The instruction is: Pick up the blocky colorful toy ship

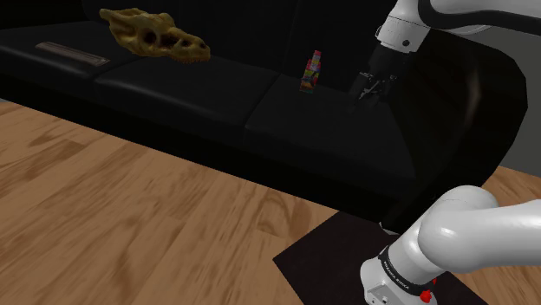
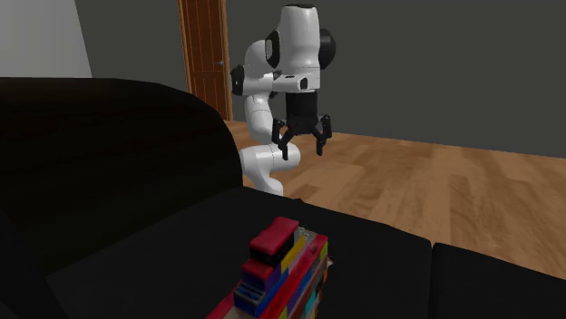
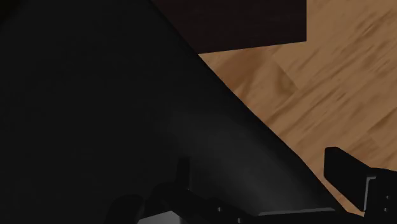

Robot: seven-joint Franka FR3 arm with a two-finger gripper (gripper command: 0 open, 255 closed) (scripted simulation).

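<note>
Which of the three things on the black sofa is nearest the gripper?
The blocky red, blue and yellow toy ship, close to the open black gripper; the lumpy yellow-brown object and the flat dark slab lie much farther along the sofa.

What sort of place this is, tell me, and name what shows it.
Probably a living room: a long black sofa, a wood-plank floor in front of it, and a wooden door.

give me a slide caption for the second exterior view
Open hand hovers apart from the colorful blocky toy ship on the black sofa.
</note>
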